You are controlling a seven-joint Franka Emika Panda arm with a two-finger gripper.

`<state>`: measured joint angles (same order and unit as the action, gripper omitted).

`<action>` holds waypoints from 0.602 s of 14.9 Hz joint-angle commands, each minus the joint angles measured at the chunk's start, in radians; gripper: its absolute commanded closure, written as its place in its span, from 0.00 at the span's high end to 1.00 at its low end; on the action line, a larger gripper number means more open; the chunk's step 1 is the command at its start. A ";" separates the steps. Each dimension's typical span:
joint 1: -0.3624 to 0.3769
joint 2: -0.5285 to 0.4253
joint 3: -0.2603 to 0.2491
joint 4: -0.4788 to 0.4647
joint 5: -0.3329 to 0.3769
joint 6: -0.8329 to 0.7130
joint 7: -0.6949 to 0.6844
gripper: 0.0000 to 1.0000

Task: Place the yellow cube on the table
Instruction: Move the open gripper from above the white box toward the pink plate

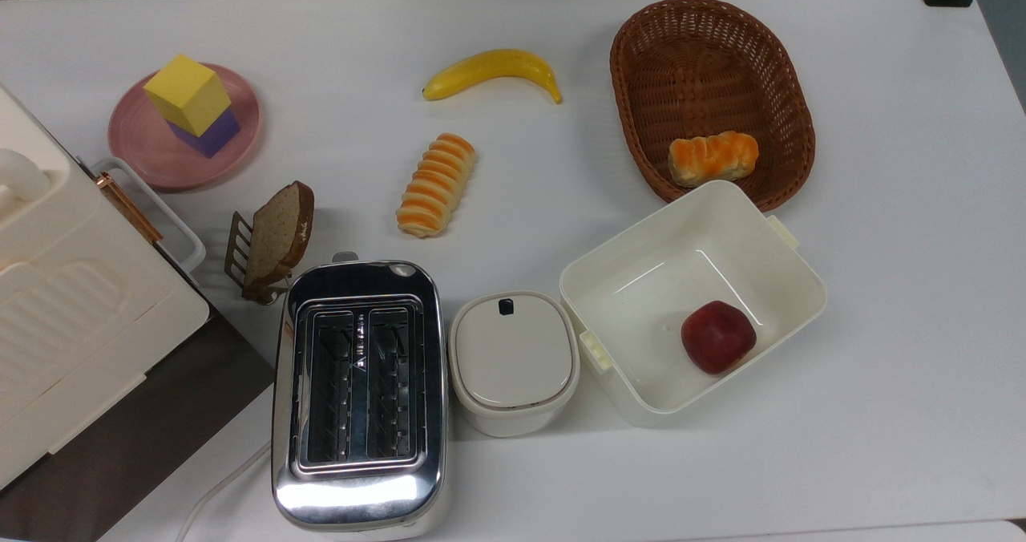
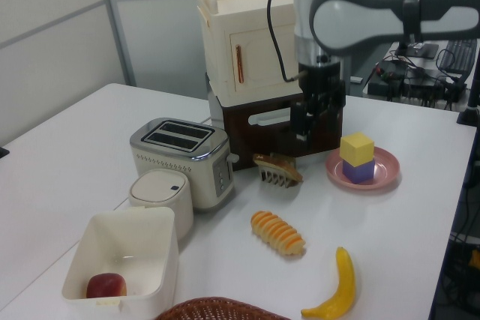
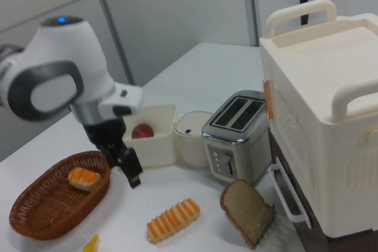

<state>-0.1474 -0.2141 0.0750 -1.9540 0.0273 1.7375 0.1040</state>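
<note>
The yellow cube (image 1: 186,93) (image 2: 357,148) rests on top of a purple cube (image 1: 215,135) (image 2: 359,172), and both stand on a round pink plate (image 1: 152,153) (image 2: 384,174) at the top view's left. My gripper (image 2: 304,133) (image 3: 127,172) hangs open and empty above the white table (image 1: 882,205) (image 2: 420,260). In the left view it is a little to the left of the plate and higher than the yellow cube, apart from it.
A bread slice in a small rack (image 1: 276,241) sits near the plate, beside a large cream appliance (image 1: 72,309). A toaster (image 1: 358,394), lidded pot (image 1: 513,359), open box (image 1: 641,285) with an apple (image 1: 717,336), basket (image 1: 709,45) with a bun, a banana (image 1: 490,70) and a striped roll (image 1: 437,183) are spread about.
</note>
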 commanded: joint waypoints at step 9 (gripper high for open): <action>0.005 -0.054 -0.037 -0.189 -0.012 0.181 0.046 1.00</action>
<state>-0.1560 -0.2366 0.0505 -2.0923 0.0242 1.8641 0.1171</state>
